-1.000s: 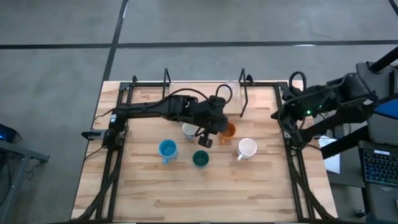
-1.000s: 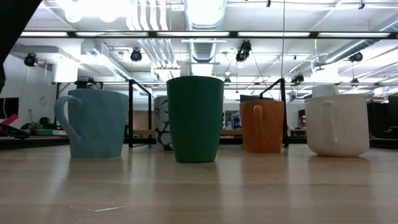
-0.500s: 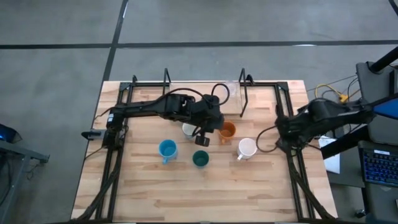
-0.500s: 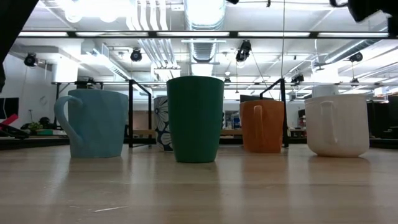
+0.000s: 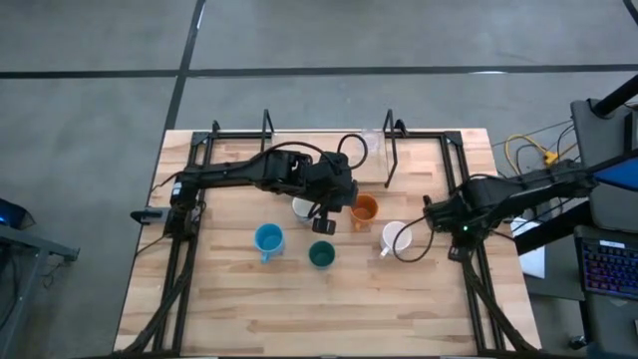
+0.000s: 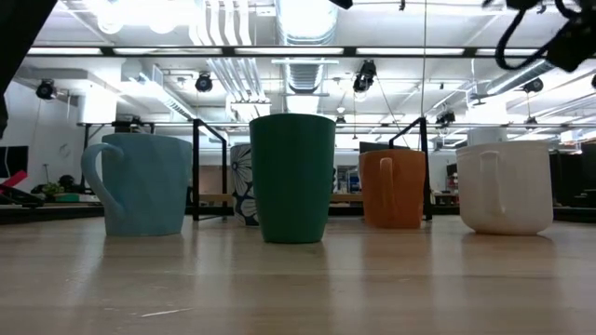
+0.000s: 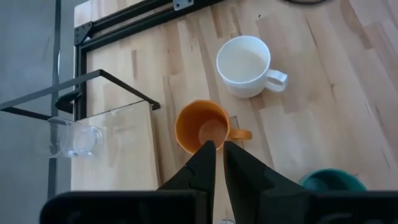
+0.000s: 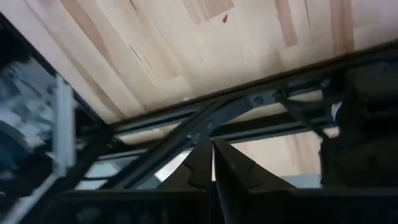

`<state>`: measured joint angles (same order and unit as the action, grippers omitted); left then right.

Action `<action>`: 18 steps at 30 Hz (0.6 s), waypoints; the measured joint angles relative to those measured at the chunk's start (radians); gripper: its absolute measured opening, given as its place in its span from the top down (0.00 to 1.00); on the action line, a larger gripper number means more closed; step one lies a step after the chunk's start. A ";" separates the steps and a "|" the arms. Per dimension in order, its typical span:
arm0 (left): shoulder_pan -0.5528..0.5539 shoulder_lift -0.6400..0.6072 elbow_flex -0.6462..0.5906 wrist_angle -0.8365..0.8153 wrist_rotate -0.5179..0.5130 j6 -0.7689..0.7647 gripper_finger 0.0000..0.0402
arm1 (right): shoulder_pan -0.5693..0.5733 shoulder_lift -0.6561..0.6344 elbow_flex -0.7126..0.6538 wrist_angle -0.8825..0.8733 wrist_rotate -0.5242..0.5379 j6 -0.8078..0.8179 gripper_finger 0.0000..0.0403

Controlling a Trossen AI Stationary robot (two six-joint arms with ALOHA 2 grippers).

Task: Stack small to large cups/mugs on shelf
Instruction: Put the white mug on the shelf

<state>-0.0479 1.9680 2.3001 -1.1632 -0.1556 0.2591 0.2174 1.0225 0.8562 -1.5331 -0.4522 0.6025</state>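
The left gripper [image 7: 216, 148], fingers together, hangs over the orange cup [image 7: 202, 127]; the right gripper [image 8: 210, 153] is closed too — it could bump the white mug [image 5: 397, 237].

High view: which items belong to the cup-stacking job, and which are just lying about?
Job: white mug, orange mug, teal-green mug, light blue mug, patterned mug, clear glass, shelf; left gripper by the orange mug, right gripper near the white mug.
Lying about: keyboard, yellow cables, paper, all off-table.

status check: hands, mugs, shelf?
Left hand shut, empty, above orange mug. Right hand shut, near white mug. Glass alone on shelf. Nothing in the way.
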 joint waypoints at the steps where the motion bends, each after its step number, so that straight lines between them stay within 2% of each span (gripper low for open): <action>1: 0.000 -0.002 0.000 0.000 -0.001 -0.007 0.96 | -0.001 0.014 -0.014 0.013 0.000 -0.022 0.98; 8: -0.001 -0.019 -0.001 -0.005 -0.003 -0.025 0.96 | 0.000 0.126 -0.134 0.169 0.026 -0.124 0.98; 14: -0.004 -0.020 -0.002 -0.007 -0.008 -0.045 0.96 | -0.002 0.243 -0.131 0.262 0.134 -0.113 0.98; 18: -0.007 -0.020 -0.002 -0.007 -0.008 -0.046 0.96 | -0.012 0.309 -0.131 0.378 0.140 -0.108 0.98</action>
<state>-0.0547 1.9476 2.2978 -1.1706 -0.1631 0.2134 0.2058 1.3316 0.7254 -1.1552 -0.3121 0.4949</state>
